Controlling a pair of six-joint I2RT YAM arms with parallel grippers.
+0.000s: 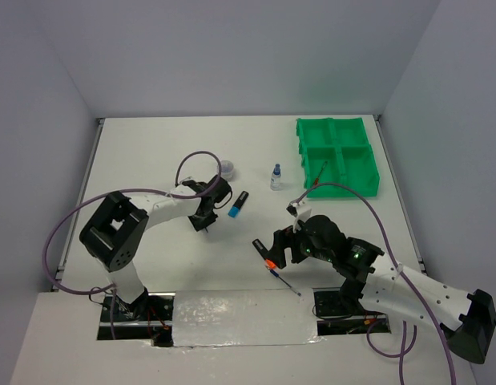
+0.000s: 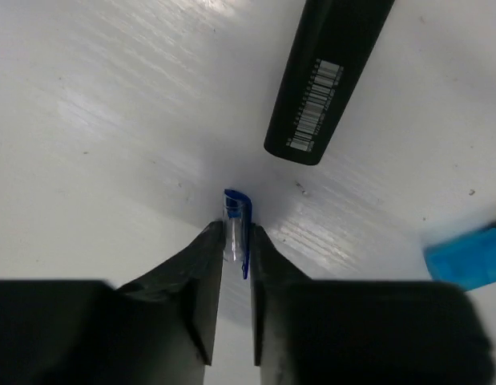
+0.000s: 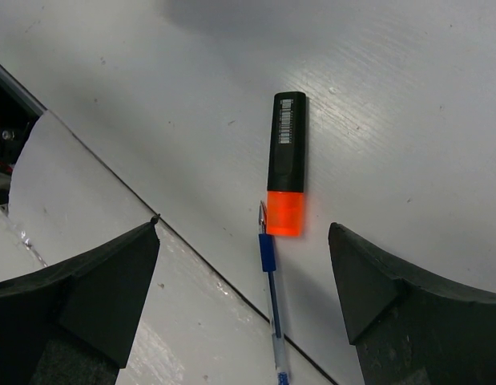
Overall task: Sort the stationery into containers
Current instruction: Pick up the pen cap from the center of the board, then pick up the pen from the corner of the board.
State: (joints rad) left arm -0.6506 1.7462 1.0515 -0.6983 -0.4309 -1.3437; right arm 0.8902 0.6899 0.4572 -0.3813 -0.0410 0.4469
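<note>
On the left of the white table [image 1: 151,160], your left gripper [image 2: 235,233] is pointing down with its fingers [image 2: 201,273] standing narrow, one on each side of the blue pen [image 2: 236,224] cap. The cap is filling the gap, but you cannot tell whether the fingers are pressing it yet. A black highlighter [image 2: 328,72] with a barcode is lying just beyond that cap. The blue highlighter [image 1: 238,205] is lying just right of the gripper, and the round tub [image 1: 226,169] is sitting farther back. Further right, the small bottle [image 1: 276,178] is standing upright, well apart from both arms. Your right gripper [image 3: 243,241] is hovering with its jaws wide and holding nothing. Below it, the orange highlighter [image 3: 286,164] is lying flat on the table, and the tip of the blue pen [image 3: 269,281] is lying just beside its orange end. At the far right, the green tray [image 1: 336,147] is sitting with its four compartments facing up.
</note>
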